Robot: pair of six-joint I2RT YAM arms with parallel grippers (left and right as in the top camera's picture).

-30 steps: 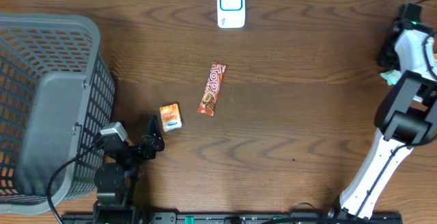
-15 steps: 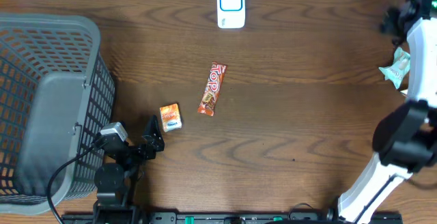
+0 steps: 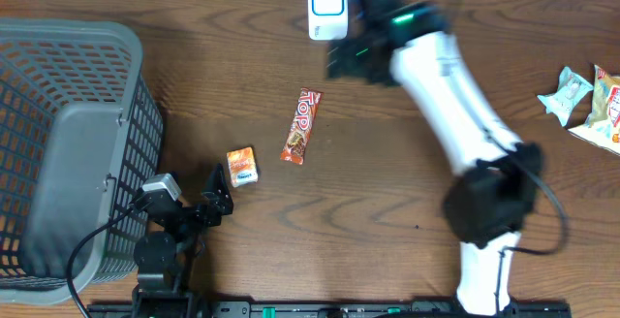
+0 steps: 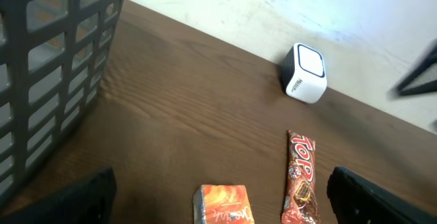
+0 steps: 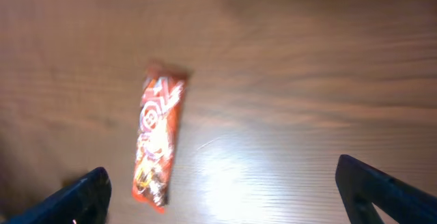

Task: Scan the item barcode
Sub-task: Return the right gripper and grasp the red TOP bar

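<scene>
Approach looks to be the step in hand: the right pincer, jaws apart and empty, hangs just upper right of the red candy bar. The bar lies flat mid-frame on the desk, below the white scanner at the top edge. Blur leaves the pincer's height uncertain. Next it should descend, clamp the bar and turn its barcode toward the scanner. The left pincer, also apart, rests lower left beside a grey basket. Dark wood-grain surface; pale wall behind.

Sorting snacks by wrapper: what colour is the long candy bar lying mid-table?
Red-orange with white lettering; the candy bar shows best in the left wrist view.
</scene>
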